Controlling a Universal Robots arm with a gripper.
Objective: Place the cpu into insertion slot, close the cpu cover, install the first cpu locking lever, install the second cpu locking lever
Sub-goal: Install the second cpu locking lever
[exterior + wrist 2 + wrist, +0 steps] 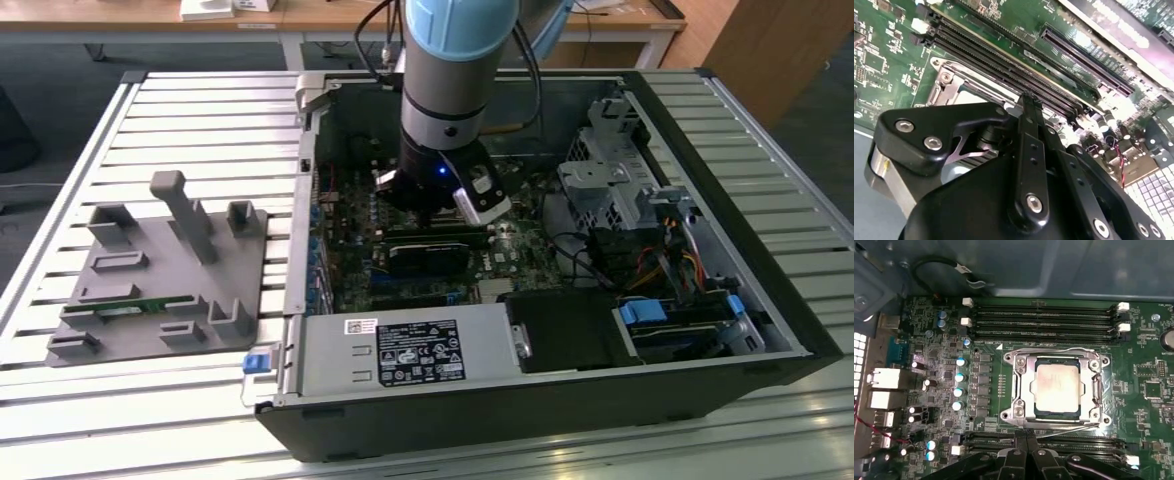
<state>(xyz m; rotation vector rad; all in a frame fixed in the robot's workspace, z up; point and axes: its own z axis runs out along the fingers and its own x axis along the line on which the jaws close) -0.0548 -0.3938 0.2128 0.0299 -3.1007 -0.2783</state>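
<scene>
Legible text: "BATTERY" on the motherboard (labels unreadable)

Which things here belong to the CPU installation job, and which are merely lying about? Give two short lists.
Belong to the job: cpu, seated in the insertion slot; cpu cover, lying around it; gripper, beside the socket.

Lying about: grey fixture tray; power supply; memory slots.

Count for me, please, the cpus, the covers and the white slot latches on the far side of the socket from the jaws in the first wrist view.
cpu: 1
cover: 1
white latches: 4
Total: 6
</scene>
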